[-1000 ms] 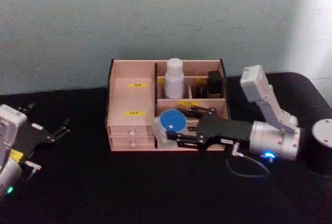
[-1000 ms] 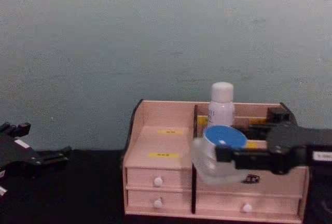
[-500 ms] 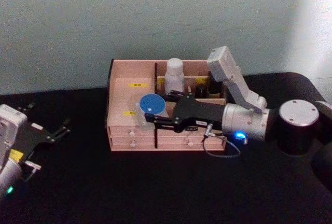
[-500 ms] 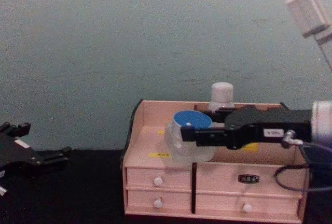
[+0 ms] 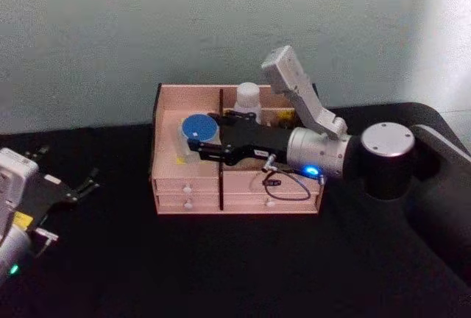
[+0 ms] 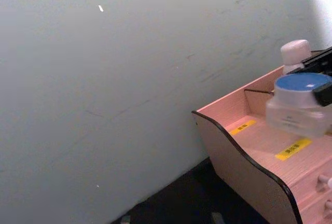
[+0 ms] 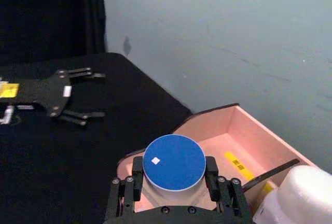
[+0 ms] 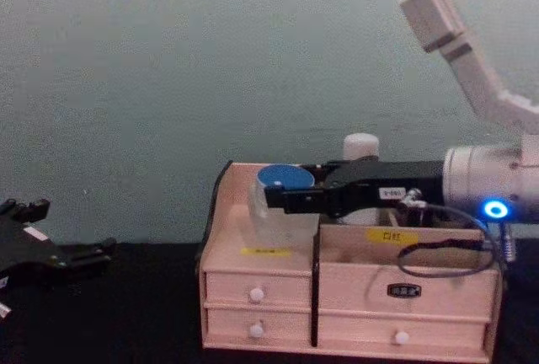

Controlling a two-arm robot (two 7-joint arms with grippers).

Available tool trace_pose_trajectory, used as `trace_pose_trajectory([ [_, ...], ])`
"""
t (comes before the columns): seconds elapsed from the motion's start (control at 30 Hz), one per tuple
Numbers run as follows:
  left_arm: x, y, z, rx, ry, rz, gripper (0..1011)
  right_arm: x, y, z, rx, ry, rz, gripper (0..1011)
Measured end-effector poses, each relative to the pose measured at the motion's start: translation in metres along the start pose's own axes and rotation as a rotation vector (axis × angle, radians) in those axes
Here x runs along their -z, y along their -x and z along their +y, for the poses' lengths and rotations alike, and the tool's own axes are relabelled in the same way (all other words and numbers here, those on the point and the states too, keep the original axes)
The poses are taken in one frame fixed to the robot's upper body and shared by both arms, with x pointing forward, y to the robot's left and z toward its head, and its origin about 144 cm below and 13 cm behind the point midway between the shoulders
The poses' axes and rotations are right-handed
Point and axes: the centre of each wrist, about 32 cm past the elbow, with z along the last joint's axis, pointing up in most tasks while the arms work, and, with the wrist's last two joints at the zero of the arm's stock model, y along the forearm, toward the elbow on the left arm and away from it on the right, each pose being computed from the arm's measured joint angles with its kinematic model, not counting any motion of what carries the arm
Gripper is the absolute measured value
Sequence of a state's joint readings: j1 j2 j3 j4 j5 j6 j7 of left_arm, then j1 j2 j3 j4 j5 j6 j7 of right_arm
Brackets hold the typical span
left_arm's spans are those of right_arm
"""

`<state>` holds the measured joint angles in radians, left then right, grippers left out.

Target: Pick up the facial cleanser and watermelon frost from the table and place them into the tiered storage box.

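A clear jar with a blue lid [image 5: 196, 126], which I take for the facial cleanser, hangs over the left stepped compartment of the pale pink tiered storage box [image 5: 168, 112]. My right gripper [image 5: 200, 134] is shut on its sides, reaching in from the right. The right wrist view shows the jar's lid [image 7: 174, 162] between the fingers [image 7: 137, 178], above the box's compartment [image 7: 228, 125]. From the chest the jar [image 8: 280, 206] sits just above the yellow-labelled step. A white bottle [image 5: 248, 97], likely the watermelon frost, stands upright in a back compartment. My left gripper [image 5: 70, 168] rests open at far left.
Black cloth covers the table [image 5: 221, 266], with free room in front of and left of the box. A pale wall [image 5: 147, 31] stands close behind the box. The right arm's forearm [image 5: 324, 152] and a cable loop [image 5: 287, 189] lie across the box's right half.
My right gripper has carried the blue-lidded jar leftward and farther back, from in front of the drawers to over the left compartment. The left arm has not moved.
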<state>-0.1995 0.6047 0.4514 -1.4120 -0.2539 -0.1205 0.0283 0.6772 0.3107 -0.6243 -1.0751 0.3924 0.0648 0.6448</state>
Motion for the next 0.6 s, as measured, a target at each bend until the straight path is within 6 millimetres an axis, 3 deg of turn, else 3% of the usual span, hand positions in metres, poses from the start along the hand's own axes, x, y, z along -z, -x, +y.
trace_pose_trajectory([
  [0.6, 0.000, 0.000, 0.000, 0.000, 0.000, 0.000, 1001, -0.003, -0.010, 0.036, 0.058, 0.046, 0.035, 706],
])
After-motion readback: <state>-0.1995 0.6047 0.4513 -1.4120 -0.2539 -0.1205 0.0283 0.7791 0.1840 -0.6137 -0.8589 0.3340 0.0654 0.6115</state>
